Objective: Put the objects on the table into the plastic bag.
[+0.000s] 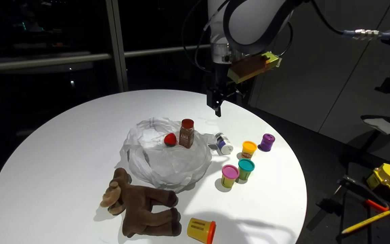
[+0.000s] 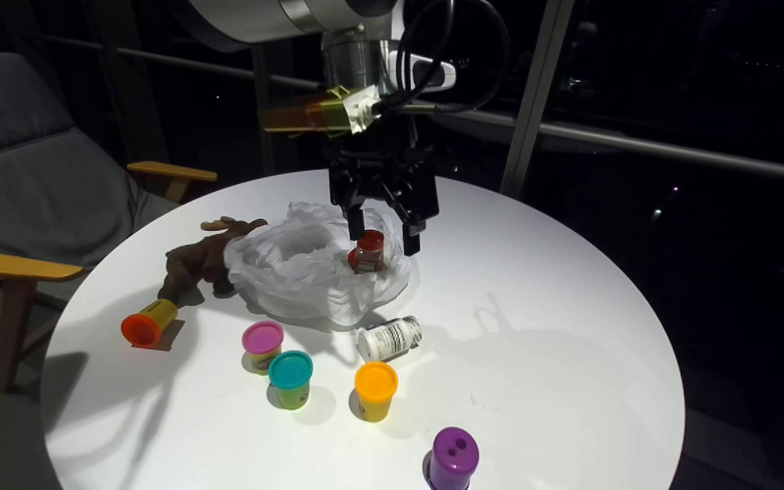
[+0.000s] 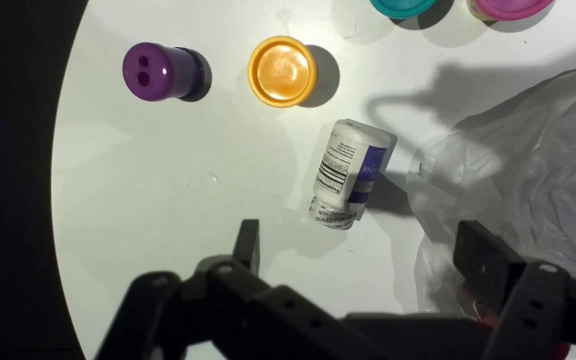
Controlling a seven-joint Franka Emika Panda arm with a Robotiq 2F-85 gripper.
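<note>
In an exterior view, a round white table (image 2: pixel 542 272) bears a crumpled, whitish plastic bag (image 2: pixel 297 292) in its far half. A black gripper (image 2: pixel 384 237) hangs above the table, its fingers spread wide apart, holding nothing. A brown plush toy (image 2: pixel 201 262) lies left of the bag, and a tipped yellow tub (image 2: pixel 150 323) with a red-orange lid lies near the table's left edge. Between bag and near edge stand a pink-lidded tub (image 2: pixel 263 344), a teal-lidded tub (image 2: pixel 290 378) just beside it, and an orange-lidded tub (image 2: pixel 376 391). A purple container (image 2: pixel 454 459) with two holes in its top stands closest to the near edge. A grey chair (image 2: pixel 18 150) is beyond the left edge.

In an exterior view, a red-capped jar (image 1: pixel 186 135) stands at the bag's right side, a small red item (image 1: pixel 170 139) near it; whether they sit inside the bag or on its folds cannot be told. Past the table's right edge are a yellow box (image 1: pixel 384 183) with a red button and a pencil (image 1: pixel 367 222).

In the wrist view, a white bottle (image 3: pixel 350 167) lies on its side ahead of the gripper, narrower end toward it, apart from the bag. The purple container stands near the table's left edge.
</note>
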